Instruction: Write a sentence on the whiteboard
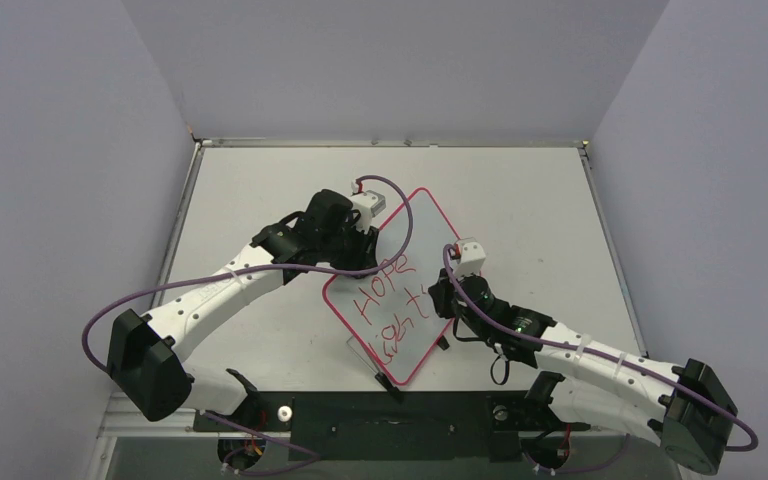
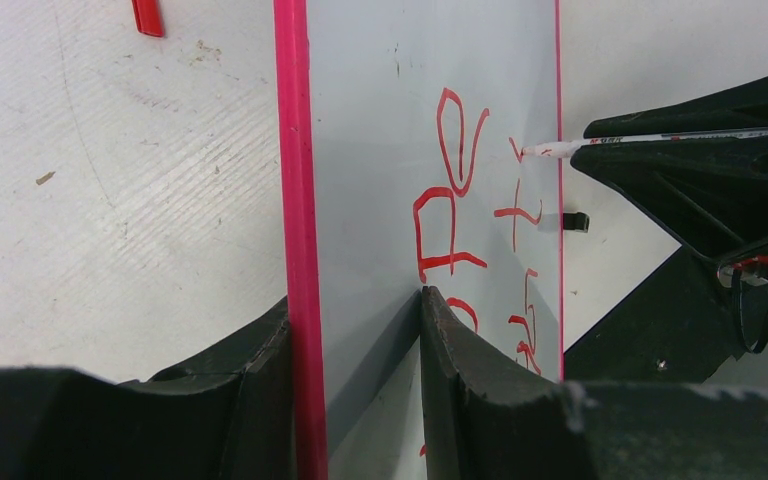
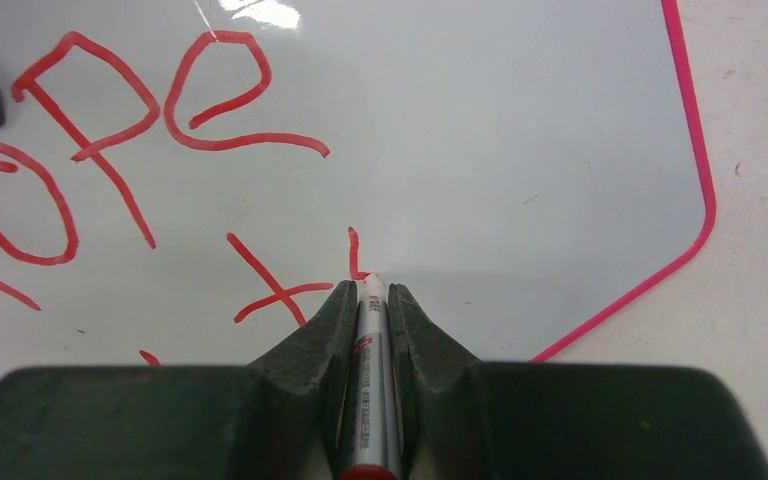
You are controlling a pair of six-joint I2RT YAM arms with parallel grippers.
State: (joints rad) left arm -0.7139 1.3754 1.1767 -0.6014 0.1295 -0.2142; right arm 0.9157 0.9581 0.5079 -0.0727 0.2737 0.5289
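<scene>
Thin red writing (image 1: pixel 388 305), "HOPE" on top with uneven lines below, covers a glossy whiteboard (image 1: pixel 412 228) with a pink rim, tilted above the worktop (image 1: pixel 520 200). The right claw (image 3: pixel 370 295) is clamped on a marker (image 3: pixel 368 380), whose tip touches the board just ahead of it. The left claw (image 2: pixel 355 297), fingers apart, straddles the rim on the opposite edge.

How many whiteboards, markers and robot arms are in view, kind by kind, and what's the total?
Whiteboard: 1
Marker: 1
Arms: 2 (left arm, right arm)
Total: 4
</scene>
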